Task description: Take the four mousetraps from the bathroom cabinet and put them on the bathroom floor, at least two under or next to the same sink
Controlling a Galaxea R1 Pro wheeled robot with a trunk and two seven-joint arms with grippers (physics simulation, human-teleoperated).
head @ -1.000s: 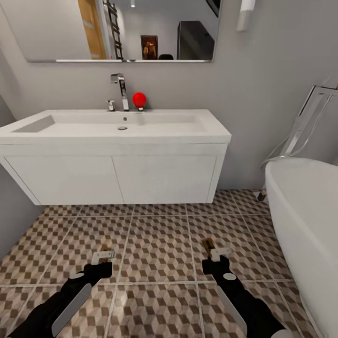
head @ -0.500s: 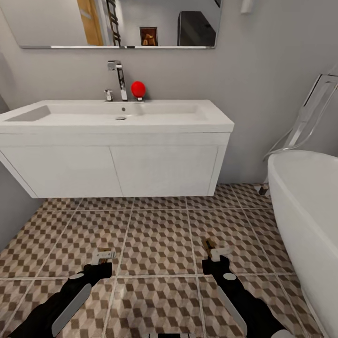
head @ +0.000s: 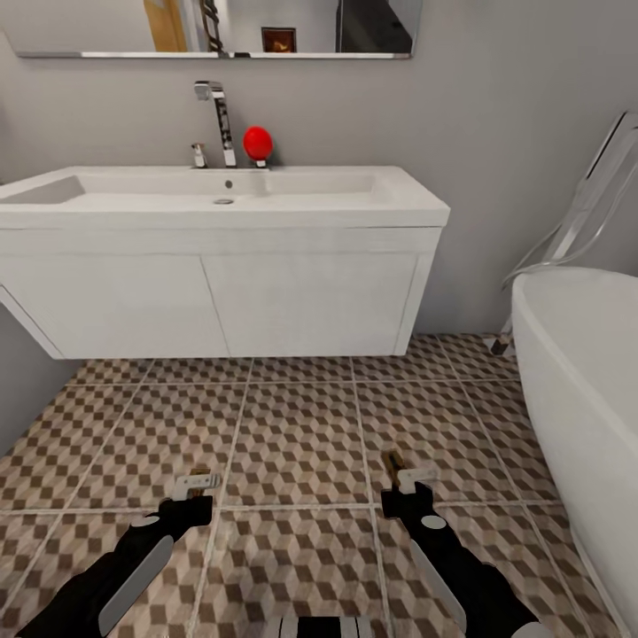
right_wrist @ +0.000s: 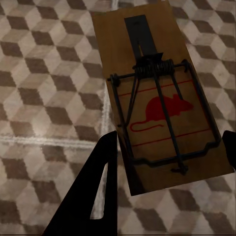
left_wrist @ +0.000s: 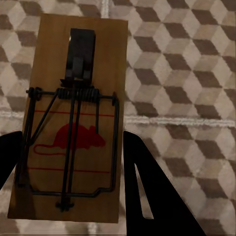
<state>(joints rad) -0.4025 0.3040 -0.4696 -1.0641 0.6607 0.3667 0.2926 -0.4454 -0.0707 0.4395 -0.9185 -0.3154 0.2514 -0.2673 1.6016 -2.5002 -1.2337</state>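
Each gripper holds one mousetrap low over the cube-patterned bathroom floor [head: 301,425]. In the head view my left gripper [head: 197,488] is shut on a small wooden mousetrap [head: 200,473], and my right gripper [head: 411,479] is shut on another mousetrap [head: 393,461]. Up close, the left mousetrap [left_wrist: 73,123] lies between the black fingers [left_wrist: 142,187], with its wire spring and red mouse print facing up. The right mousetrap [right_wrist: 157,98] sits the same way between its fingers [right_wrist: 98,187]. The white sink [head: 221,199] on its drawer unit stands straight ahead, beyond both grippers.
A white bathtub [head: 576,354] fills the right side, close to my right arm. A chrome tap [head: 217,115] and a red round object [head: 258,142] stand on the sink's back edge, under a mirror [head: 221,27]. A grey wall [head: 18,381] closes the left.
The whole head view has shifted: the sink and mirror sit higher and slightly larger, so the camera has moved. Both grippers keep their hold on the mousetraps.
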